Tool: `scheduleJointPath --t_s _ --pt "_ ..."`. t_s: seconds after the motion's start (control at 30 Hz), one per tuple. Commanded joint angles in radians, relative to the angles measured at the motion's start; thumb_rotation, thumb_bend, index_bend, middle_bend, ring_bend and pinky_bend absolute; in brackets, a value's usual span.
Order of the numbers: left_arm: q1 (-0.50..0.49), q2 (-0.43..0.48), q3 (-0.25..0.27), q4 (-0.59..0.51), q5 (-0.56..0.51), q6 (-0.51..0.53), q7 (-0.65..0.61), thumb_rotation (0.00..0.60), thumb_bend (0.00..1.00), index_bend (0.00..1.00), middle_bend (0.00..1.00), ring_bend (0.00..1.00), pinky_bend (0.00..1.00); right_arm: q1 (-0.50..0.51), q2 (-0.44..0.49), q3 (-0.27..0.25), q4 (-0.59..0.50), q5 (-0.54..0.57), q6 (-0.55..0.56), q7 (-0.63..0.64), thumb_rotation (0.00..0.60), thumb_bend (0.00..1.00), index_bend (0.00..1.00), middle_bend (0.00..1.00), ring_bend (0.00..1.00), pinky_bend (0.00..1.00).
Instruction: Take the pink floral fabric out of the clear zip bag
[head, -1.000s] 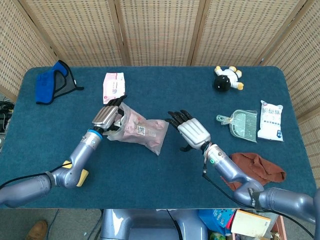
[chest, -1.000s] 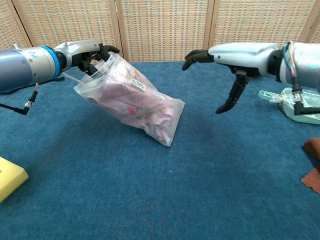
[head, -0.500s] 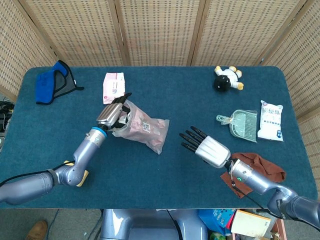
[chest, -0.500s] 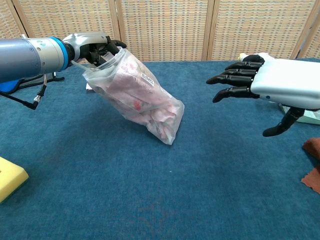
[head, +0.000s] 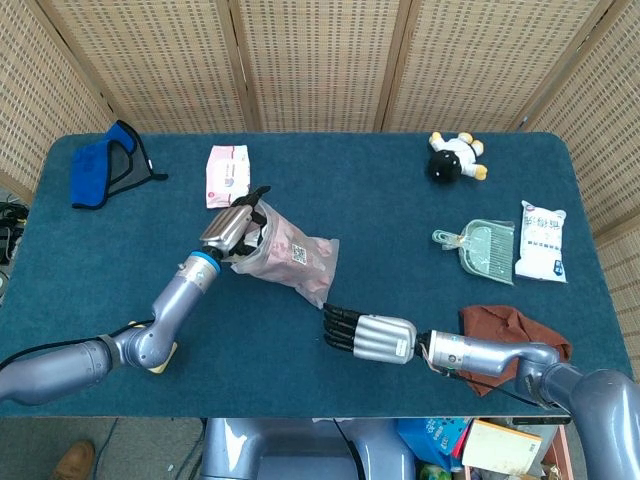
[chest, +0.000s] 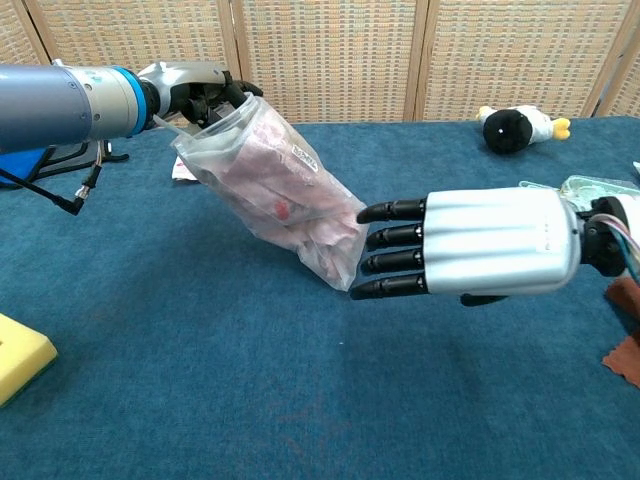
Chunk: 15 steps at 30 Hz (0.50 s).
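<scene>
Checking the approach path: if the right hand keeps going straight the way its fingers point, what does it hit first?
Likely the lower end of the clear bag, which the left hand holds up; the right hand looks close to it, but depth is unclear.

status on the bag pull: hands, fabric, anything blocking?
Left hand grips zip bag at its mouth, lifted and tilted. Right hand open, fingers extended by bag's bottom end. Pink floral fabric not yet out. No obstruction seen.
</scene>
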Motion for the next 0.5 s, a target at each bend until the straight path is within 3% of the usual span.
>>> scheduleJointPath --t_s 0.03,0.13,0.5 --pt "-0.004 0.004 0.007 -0.004 -0.004 0.003 0.007 0.600 0.91 0.74 0.00 0.00 0.00 0.038 -0.019 0.020 0.020 -0.015 -0.013 -0.034 0.600 0.07 0.19 0.80 0.81 0.95" --pt "-0.006 0.007 0.011 -0.009 -0.005 0.005 0.009 0.600 0.91 0.75 0.00 0.00 0.00 0.058 -0.023 0.034 0.025 -0.005 -0.024 -0.039 0.600 0.06 0.26 0.90 0.92 1.00" --pt "-0.015 0.014 0.012 -0.016 -0.014 -0.002 -0.003 0.600 0.91 0.75 0.00 0.00 0.00 0.094 -0.068 0.064 0.031 0.046 -0.110 -0.080 0.600 0.06 0.35 0.97 0.98 1.00"
